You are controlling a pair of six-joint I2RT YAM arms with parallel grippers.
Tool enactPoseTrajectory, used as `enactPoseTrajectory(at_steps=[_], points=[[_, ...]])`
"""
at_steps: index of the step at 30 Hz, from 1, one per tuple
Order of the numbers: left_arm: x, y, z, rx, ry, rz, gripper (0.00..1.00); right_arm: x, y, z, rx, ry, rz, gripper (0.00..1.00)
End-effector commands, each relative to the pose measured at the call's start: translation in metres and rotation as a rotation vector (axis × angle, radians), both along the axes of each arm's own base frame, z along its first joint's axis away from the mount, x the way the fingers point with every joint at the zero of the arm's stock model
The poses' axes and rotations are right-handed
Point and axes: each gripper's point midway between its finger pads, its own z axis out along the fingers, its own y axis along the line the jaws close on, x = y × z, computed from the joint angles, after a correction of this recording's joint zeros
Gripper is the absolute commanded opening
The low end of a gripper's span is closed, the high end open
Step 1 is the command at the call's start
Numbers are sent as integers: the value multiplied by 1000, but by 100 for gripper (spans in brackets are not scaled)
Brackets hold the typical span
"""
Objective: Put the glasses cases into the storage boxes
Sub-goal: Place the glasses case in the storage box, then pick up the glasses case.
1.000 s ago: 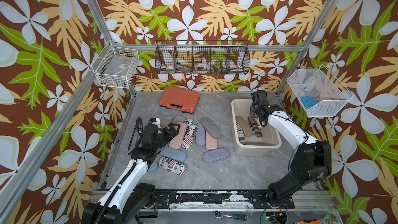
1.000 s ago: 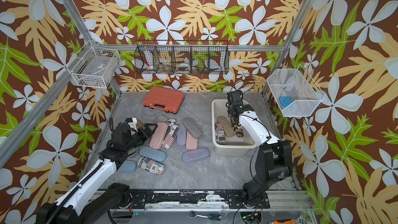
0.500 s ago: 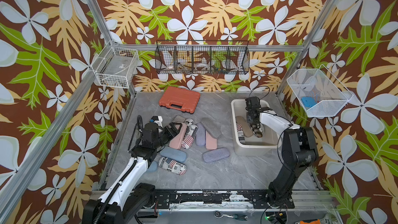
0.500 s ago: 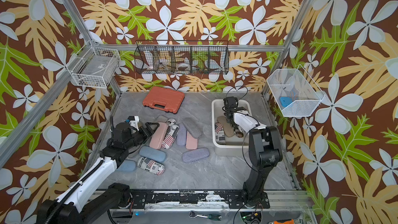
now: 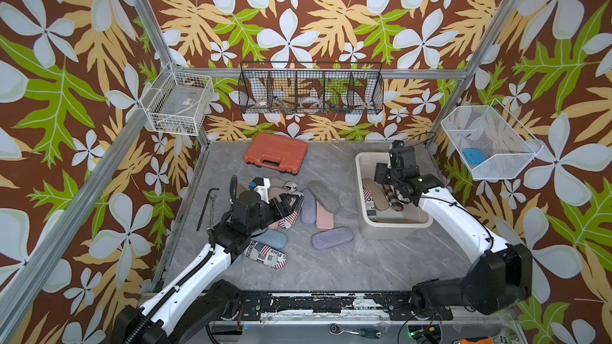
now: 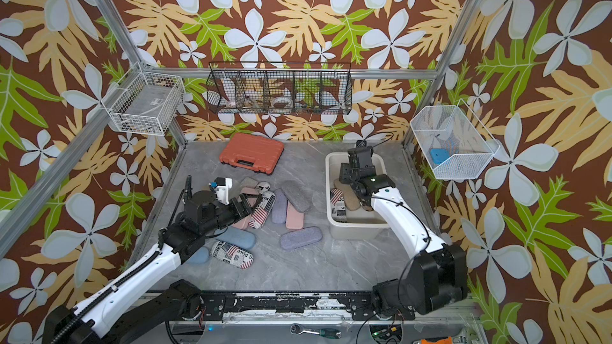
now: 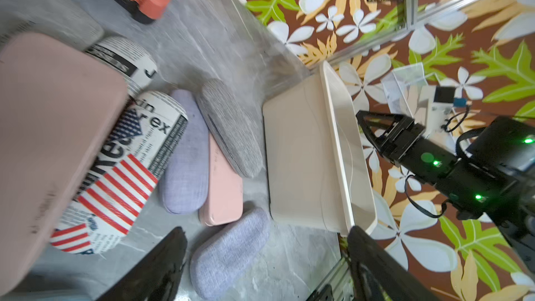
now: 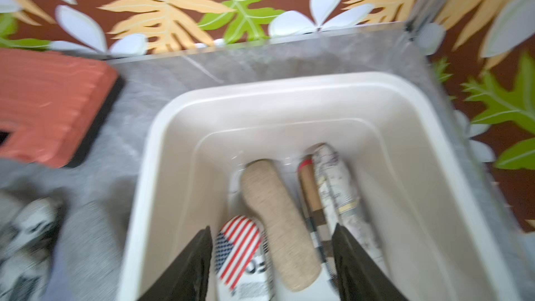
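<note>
The storage box, a cream tub (image 5: pixel 390 231) (image 6: pixel 354 231) (image 7: pixel 295 154) (image 8: pixel 289 82), stands at the right of the table. In it lie a tan woven case (image 8: pixel 278 221) (image 5: pixel 374 193), a flag-print case (image 8: pixel 240 244), a plaid case (image 8: pixel 311 198) and a newspaper-print case (image 8: pixel 335 180). My right gripper (image 8: pixel 272 228) (image 5: pixel 381 173) hangs open over them, holding nothing. Several glasses cases lie in a pile mid-table: flag-print (image 5: pixel 293 210) (image 7: pixel 121 169), pink (image 5: pixel 324 216), lavender (image 5: pixel 308 205), grey (image 5: pixel 326 195), another lavender (image 5: pixel 332 238) (image 7: pixel 231 244). My left gripper (image 7: pixel 265 231) (image 5: pixel 284 205) is open and empty beside the pile.
An orange toolcase (image 5: pixel 276 157) lies at the back of the table. A blue case (image 5: pixel 275 238) and a flag-print case (image 5: pixel 268 254) sit under my left arm. A black hex key (image 5: pixel 207 206) lies along the left edge. Wire baskets (image 5: pixel 311 89) hang on the walls.
My right gripper has opened over the tub and its arm has swung back out to the right. The left gripper has closed a little and stays beside the pile.
</note>
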Motion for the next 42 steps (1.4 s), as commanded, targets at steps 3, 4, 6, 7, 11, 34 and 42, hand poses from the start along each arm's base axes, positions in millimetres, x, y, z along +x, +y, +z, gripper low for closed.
enactPoseTrajectory(at_steps=[3,4,6,7,11,34,42], points=[[-14,-22,-36,253,40,-16,88,-40,34,6,219,-57,106,71],[-18,-30,-45,286,70,-34,87,-49,36,6,253,-70,123,73],[-22,-44,-54,314,104,-47,86,-63,39,5,282,-83,160,77],[-22,-47,-56,321,116,-32,85,-69,38,5,290,-85,167,78],[-14,-31,-52,355,115,87,85,-83,43,7,309,-76,216,77],[69,85,-85,821,97,22,100,-101,62,25,381,-92,320,82],[94,75,-107,814,106,-77,100,-109,59,37,367,-89,332,88]])
